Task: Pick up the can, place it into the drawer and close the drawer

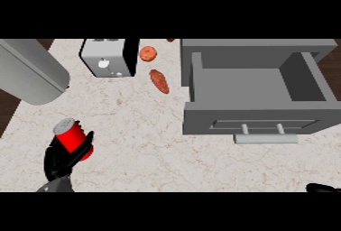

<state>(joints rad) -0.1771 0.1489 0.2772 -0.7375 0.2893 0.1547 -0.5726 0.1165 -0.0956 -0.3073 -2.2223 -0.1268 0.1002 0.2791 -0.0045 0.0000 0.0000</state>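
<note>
The left hand point(64, 159) has its fingers curled around the red can point(71, 137) at the lower left of the counter point(140, 135), and the can leans a little. The open drawer point(260, 85) is well apart, to the right. The risk, I think, is that the tilted can slips on the way, or strikes the drawer's front wall. Only a tip of the right hand point(324, 188) shows, so its state is not clear.

The can point(71, 136) is red with a grey top. The robot hand point(62, 163) around it is black. The drawer point(256, 85) is plain grey, and the surface point(146, 140) is pale, brown-veined marble.
</note>
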